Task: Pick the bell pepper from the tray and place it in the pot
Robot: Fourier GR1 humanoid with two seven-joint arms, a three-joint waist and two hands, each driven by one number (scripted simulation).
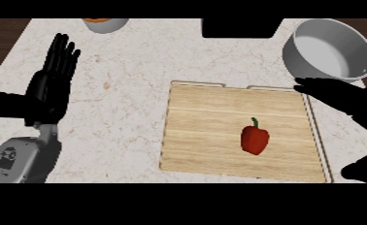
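Observation:
A red bell pepper [254, 139] with a green stem lies on the wooden tray [208, 136], right of its middle. The grey pot [301, 56] stands at the back right of the counter, just beyond the tray's far right corner. My right hand [342, 98] comes in from the right edge, fingers straight and spread, hovering over the tray's right rim between pot and pepper, apart from the pepper. Its thumb tip shows low at the right edge. My left hand [52, 81] rests open at the left, fingers up.
A bowl [105, 24] with something orange in it sits at the counter's back edge on the left. A black object [241, 27] stands at the back, left of the pot. Dark wood borders the counter at far left.

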